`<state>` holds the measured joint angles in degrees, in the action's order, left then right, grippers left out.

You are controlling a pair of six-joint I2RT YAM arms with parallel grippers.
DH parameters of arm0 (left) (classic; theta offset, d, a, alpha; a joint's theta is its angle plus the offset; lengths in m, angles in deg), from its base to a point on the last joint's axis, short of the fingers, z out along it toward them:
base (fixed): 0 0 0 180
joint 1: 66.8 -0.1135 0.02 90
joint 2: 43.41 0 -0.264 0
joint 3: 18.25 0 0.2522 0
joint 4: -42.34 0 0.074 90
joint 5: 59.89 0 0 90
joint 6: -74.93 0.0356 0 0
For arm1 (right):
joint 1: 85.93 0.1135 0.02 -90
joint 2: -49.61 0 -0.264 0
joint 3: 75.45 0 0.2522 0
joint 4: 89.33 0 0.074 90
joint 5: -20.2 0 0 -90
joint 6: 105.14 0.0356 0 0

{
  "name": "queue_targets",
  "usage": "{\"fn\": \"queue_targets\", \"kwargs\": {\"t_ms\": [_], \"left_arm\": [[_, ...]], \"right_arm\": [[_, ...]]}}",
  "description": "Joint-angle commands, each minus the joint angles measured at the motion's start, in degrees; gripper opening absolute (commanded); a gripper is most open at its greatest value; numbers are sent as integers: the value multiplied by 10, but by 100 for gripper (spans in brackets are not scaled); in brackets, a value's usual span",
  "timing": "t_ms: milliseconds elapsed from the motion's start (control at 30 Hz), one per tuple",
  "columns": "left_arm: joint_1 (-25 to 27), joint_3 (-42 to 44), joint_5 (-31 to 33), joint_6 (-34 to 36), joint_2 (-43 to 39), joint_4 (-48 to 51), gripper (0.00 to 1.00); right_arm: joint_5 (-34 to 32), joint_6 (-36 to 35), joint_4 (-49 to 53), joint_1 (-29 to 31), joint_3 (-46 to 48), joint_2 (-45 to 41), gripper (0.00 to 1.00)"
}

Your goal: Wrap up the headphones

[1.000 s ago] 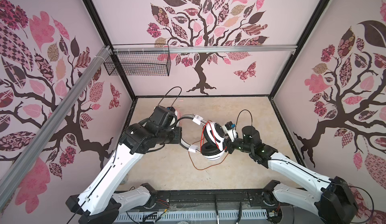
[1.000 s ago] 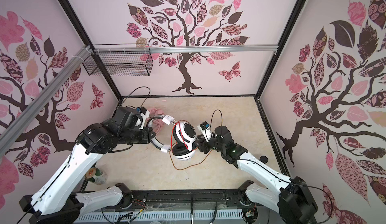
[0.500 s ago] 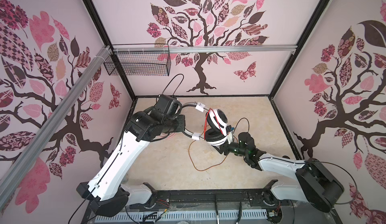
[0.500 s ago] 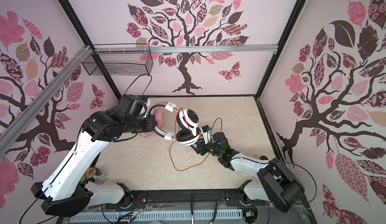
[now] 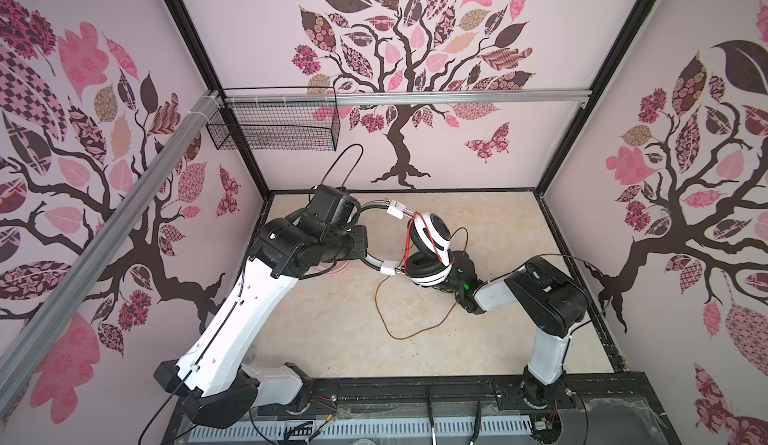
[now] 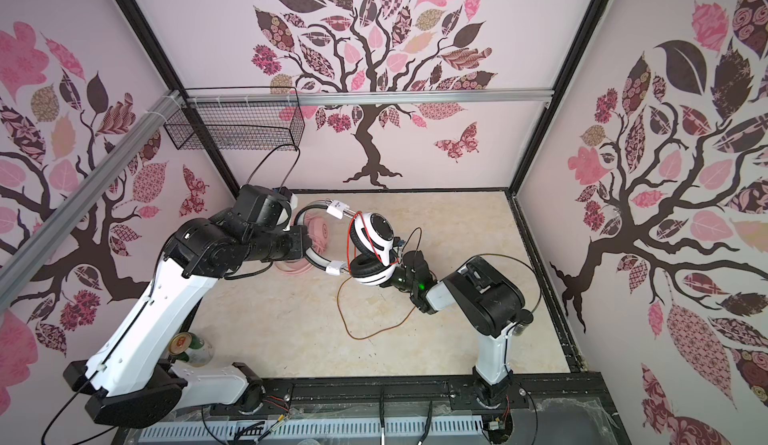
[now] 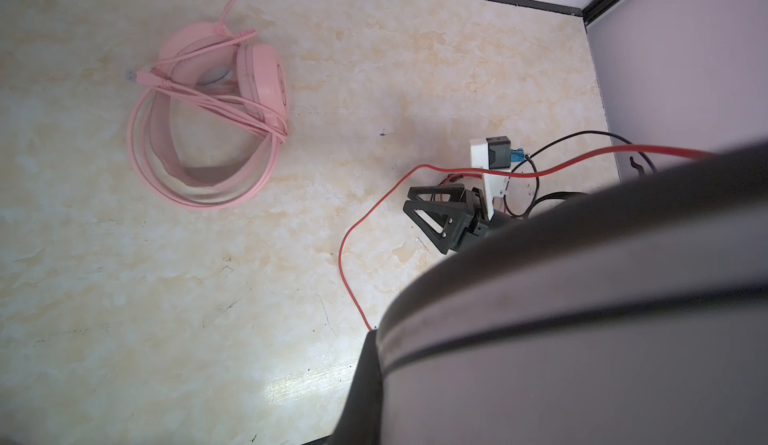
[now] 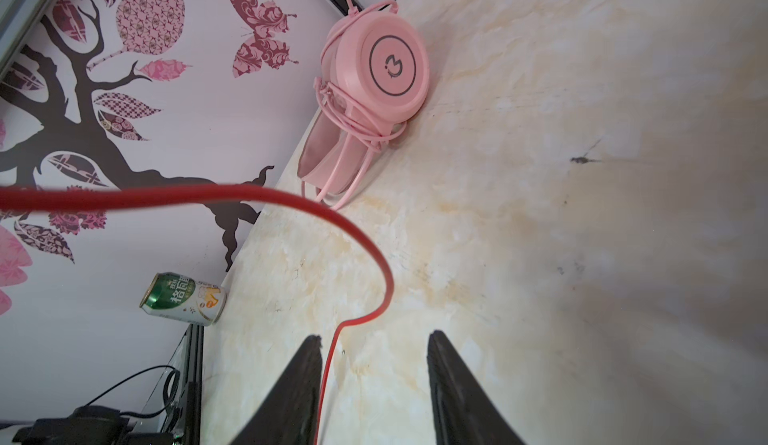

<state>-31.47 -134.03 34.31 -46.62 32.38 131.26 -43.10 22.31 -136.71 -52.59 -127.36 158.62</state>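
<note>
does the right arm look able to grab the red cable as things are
Probably yes: the red cable runs between the open fingers of the right claw, close against one of them, and nothing else sits in that gap.

Chinese characters, first "格", on green can (image 8: 183, 298); circular logo on pink earcup (image 8: 392, 66)

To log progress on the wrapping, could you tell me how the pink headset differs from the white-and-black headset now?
The pink headset lies on the table; the white-and-black headset is held aloft by the left pincer. The pink headset's cable is wound around it; the white-and-black headset's orange-red cable trails loose onto the table. Both are wired over-ear sets.
</note>
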Motion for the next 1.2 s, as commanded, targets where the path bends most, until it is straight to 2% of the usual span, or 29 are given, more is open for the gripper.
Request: {"fn": "queue_targets", "kwargs": {"t_ms": [0,133,267,333,500,633,700,900,1167], "left_arm": [[-3,-22,-14,-19,-16,-33,0],[-4,-21,-14,-19,-18,-35,0],[-4,-21,-17,-21,-18,-35,0],[-4,-21,-17,-21,-18,-35,0],[-6,-24,-13,-20,-19,-33,0],[-12,-26,-10,-21,-16,-32,0],[-16,-27,-8,-25,-14,-31,0],[-34,-29,32,-45,-6,-20,0],[-113,3,18,-79,7,-18,0]], "right_arm": [[5,23,-59,1,-26,41,42],[23,51,-106,2,-39,68,38],[20,57,-109,3,-49,79,36],[22,61,-112,4,-52,83,30],[37,68,-127,8,-40,88,1],[38,54,-119,21,2,61,0],[34,23,-75,31,24,31,0],[-34,-138,198,102,61,-118,0],[-121,-206,382,180,89,-273,0]]}}
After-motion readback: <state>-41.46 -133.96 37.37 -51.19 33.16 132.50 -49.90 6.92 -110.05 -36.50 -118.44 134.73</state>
